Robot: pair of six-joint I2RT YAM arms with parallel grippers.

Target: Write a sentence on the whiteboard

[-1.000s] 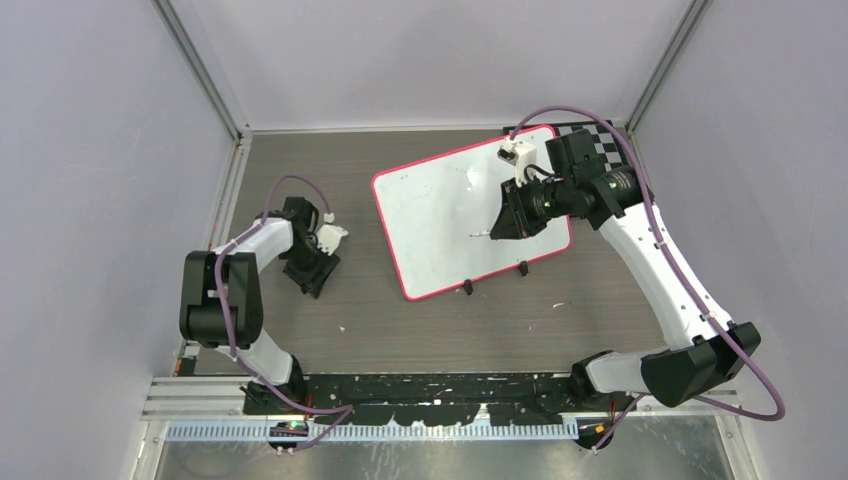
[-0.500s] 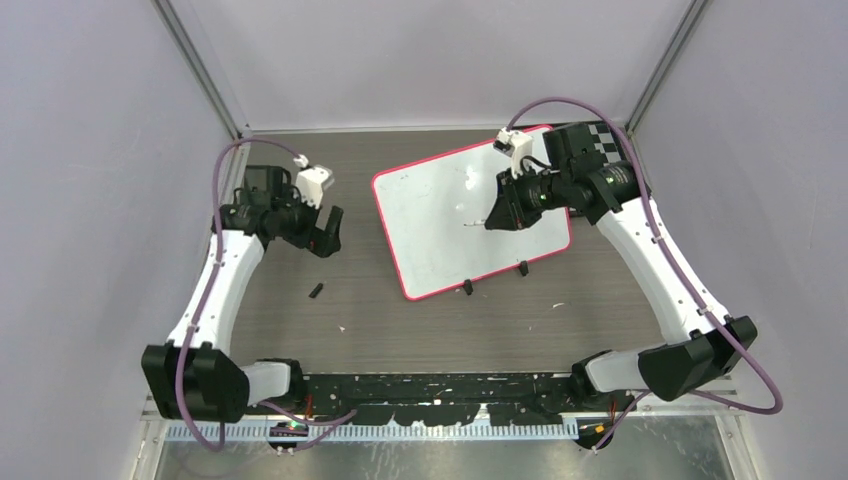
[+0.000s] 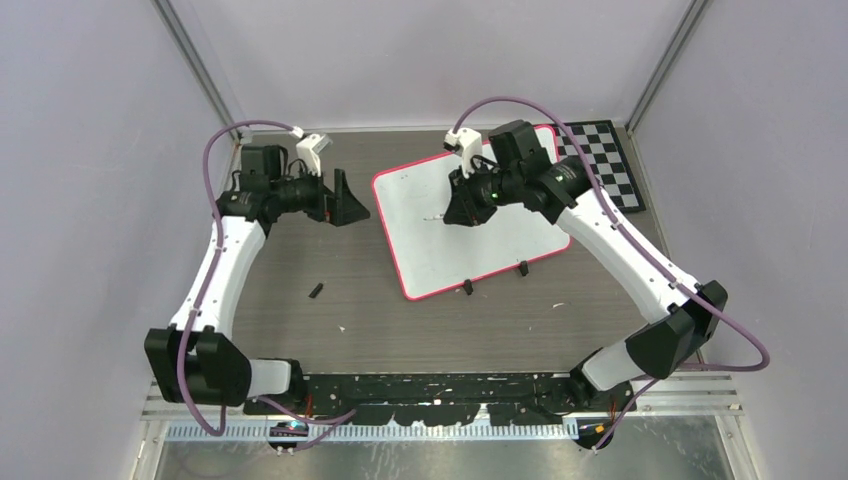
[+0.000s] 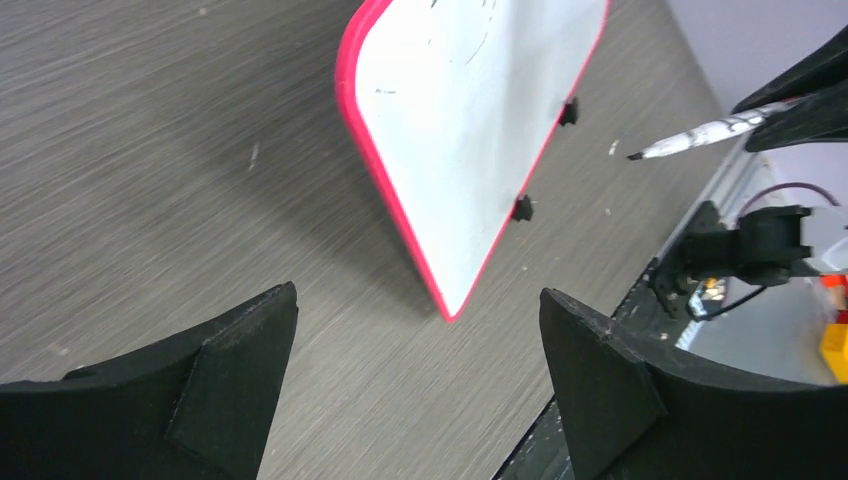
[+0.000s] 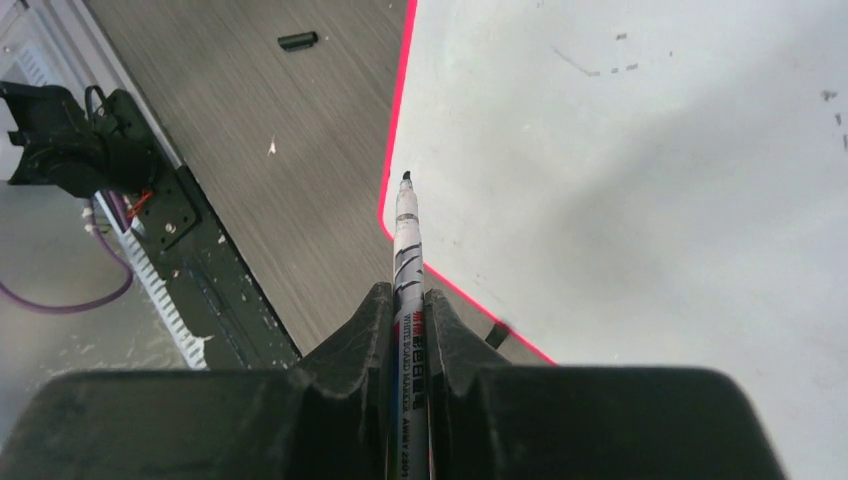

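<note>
The whiteboard [image 3: 480,235] lies flat and tilted at mid-table, pink-red rimmed, with two black clips [image 3: 493,277] on its near edge. It shows only faint specks; no sentence is visible. My right gripper [image 3: 458,212] is shut on a white marker [image 3: 436,216] and hovers over the board's left part, tip pointing left. In the right wrist view the marker [image 5: 407,240] sticks out between the shut fingers, its tip near the board's [image 5: 650,180] rim. My left gripper [image 3: 350,205] is open and empty just left of the board. In its view [image 4: 417,300] the board [image 4: 470,120] lies ahead.
A small black cap [image 3: 316,291] lies on the table left of the board; it also shows in the right wrist view [image 5: 298,41]. A black-and-white checkerboard [image 3: 608,165] lies at the back right, partly under the board. Grey walls enclose the table.
My left arm rose from the left table area and reached toward the board's left edge, leaving the black cap on the table. My right gripper carried the marker leftward over the board.
</note>
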